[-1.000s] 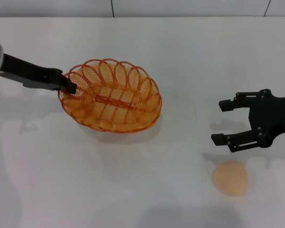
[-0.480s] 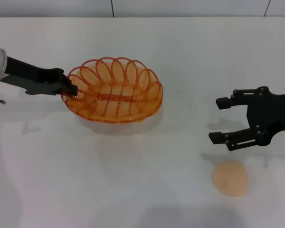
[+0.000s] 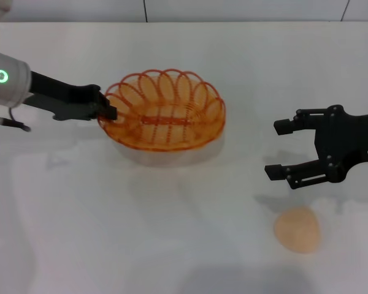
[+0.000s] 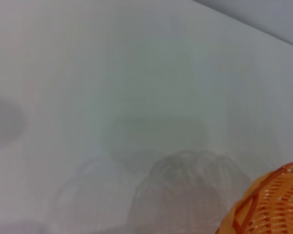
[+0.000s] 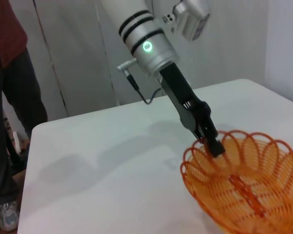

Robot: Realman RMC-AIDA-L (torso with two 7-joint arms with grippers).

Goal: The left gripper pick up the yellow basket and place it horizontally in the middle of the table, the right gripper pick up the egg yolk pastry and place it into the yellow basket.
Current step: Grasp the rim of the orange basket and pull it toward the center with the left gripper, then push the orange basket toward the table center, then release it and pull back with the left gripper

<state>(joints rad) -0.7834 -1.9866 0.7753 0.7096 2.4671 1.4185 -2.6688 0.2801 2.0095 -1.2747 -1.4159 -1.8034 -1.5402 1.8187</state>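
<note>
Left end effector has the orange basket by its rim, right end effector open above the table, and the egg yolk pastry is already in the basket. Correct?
Not quite. The egg yolk pastry lies on the table, near the right end effector, well apart from the orange basket, which the head view shows holding nothing. The rest holds: the left end effector grips the basket's rim, and the right one is open above the table.

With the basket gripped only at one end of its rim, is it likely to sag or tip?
Probably stiff: the orange basket keeps its oval shape held by the left gripper. Its open wirework suggests it is light. Held at one end, it may tilt.
</note>
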